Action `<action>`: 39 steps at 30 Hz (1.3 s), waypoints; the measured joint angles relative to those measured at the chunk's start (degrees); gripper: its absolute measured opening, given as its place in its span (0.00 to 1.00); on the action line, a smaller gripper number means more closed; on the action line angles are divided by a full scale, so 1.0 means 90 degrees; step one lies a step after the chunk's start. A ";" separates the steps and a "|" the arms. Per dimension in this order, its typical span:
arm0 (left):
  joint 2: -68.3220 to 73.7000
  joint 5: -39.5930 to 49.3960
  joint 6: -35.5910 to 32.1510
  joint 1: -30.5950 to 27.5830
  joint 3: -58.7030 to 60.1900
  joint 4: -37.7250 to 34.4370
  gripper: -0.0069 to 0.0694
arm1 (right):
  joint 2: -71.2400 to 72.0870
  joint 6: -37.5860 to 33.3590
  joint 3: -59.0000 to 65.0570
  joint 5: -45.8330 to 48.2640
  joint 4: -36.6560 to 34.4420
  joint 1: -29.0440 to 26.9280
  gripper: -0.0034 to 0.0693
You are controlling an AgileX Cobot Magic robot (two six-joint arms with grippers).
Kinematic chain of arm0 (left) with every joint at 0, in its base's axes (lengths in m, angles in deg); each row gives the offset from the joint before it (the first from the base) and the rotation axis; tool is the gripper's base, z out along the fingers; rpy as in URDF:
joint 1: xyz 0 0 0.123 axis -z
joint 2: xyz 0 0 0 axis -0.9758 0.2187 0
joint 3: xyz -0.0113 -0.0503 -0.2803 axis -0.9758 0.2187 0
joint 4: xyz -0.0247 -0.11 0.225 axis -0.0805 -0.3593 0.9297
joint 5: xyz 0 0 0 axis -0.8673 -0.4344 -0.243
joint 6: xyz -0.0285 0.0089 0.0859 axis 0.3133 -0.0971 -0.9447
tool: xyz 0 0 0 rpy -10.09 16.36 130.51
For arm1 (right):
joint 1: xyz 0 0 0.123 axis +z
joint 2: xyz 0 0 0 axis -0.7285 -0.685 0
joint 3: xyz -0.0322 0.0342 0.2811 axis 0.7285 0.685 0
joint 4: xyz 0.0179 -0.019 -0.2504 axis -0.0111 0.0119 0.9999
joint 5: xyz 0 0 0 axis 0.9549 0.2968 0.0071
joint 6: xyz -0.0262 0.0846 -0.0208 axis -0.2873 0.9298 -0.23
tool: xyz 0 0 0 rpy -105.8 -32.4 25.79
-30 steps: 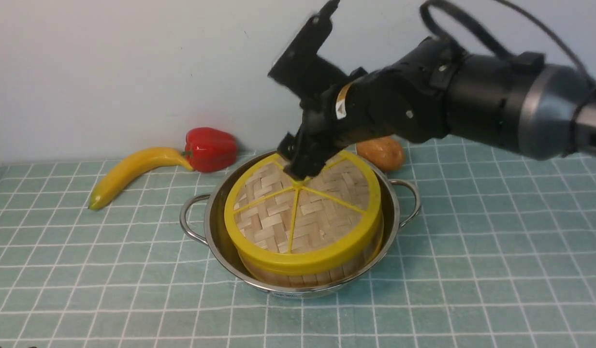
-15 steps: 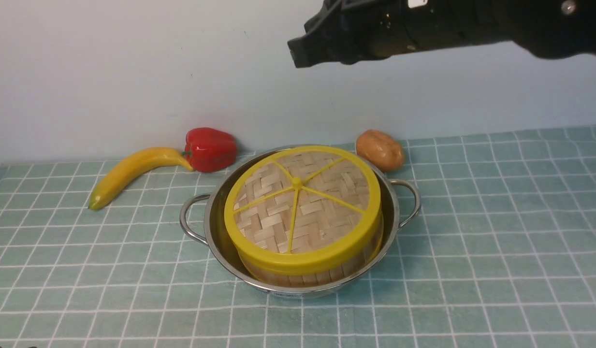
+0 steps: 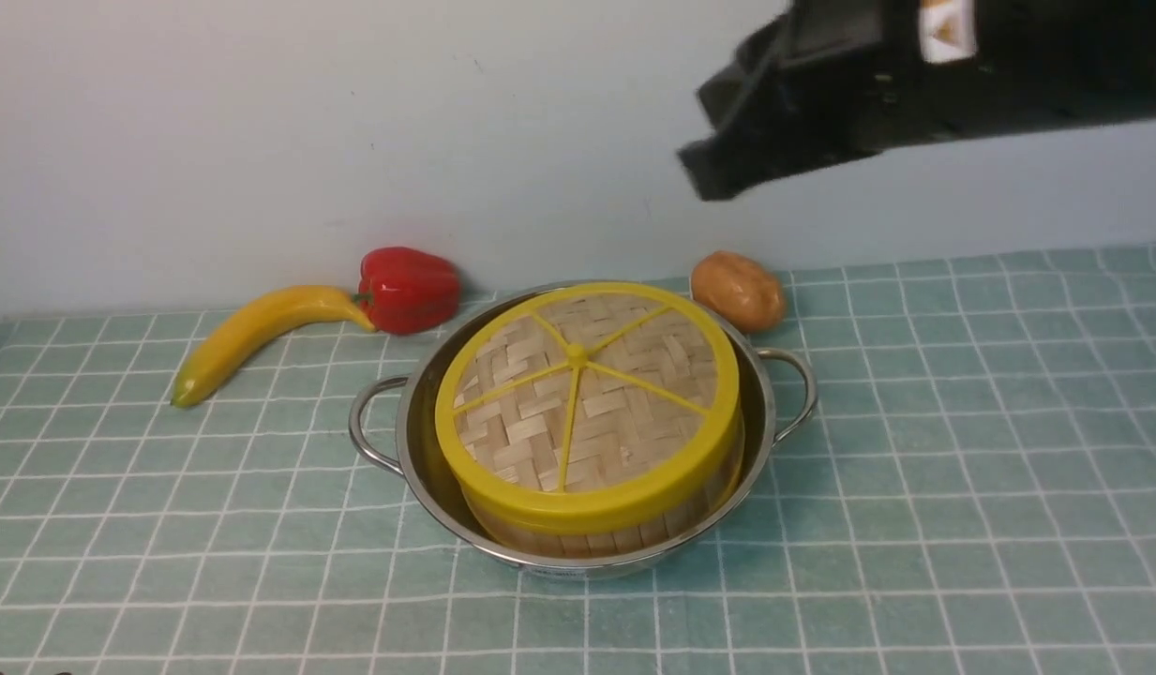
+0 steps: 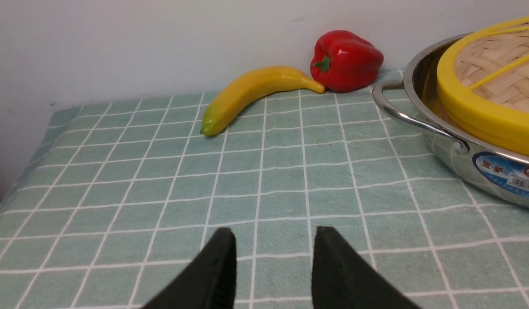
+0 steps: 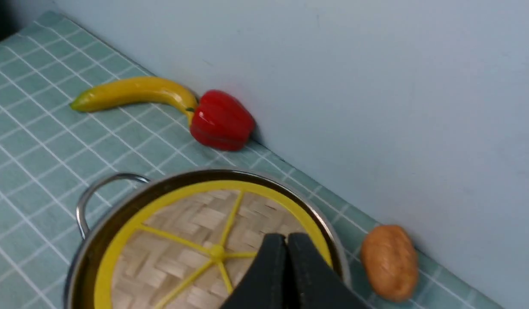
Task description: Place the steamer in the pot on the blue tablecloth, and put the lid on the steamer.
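Nearest you in the front view lies the blue tablecloth (image 3: 962, 487), its white grid running back to the pale wall. On it, near the middle, stands the pot (image 3: 418, 459), a loop handle on either side. Inside the pot sits the steamer (image 3: 596, 536), of which you see only a band of vertical bamboo strips below the yellow rim of the lid (image 3: 587, 412); the lid rests flat on the steamer and covers it fully, its yellow spokes meeting at a hub. Behind the pot, against the wall, note three objects: to your left a banana (image 3: 259, 337) whose stem end touches or nearly touches a red bell pepper (image 3: 409, 289), and to your right a potato (image 3: 737, 291) just beside the pot's far rim. In the left wrist view, the left gripper (image 4: 273, 274) hovers low over bare cloth, well apart from the pot, its two black fingers (image 4: 217, 274) parted with a clear gap and nothing between them. In the right wrist view, the right gripper (image 5: 286, 257) hangs above the lid, clear of it, its fingers pressed together and empty. In the front view, the right arm (image 3: 878, 84) appears as a blurred black mass high above the potato.
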 joint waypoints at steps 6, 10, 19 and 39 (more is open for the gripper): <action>0.0000 0.0000 0.0000 0.0000 0.0000 0.0000 0.41 | 0.2827 0.0615 0.1859 -0.0302 0.0316 -0.1141 0.09; 0.0000 0.0000 0.0000 0.0000 0.0000 0.0000 0.41 | 0.4618 0.1281 0.3401 -0.0321 0.0770 -0.2708 0.10; 0.0000 0.0000 0.0000 0.0000 0.0000 0.0000 0.41 | 0.6875 0.2395 0.6343 -0.1850 0.1284 -0.3805 0.14; 0.0000 0.0001 0.0000 0.0000 0.0000 0.0000 0.41 | 0.8256 0.3423 0.8738 -0.2544 0.1188 -0.3722 0.25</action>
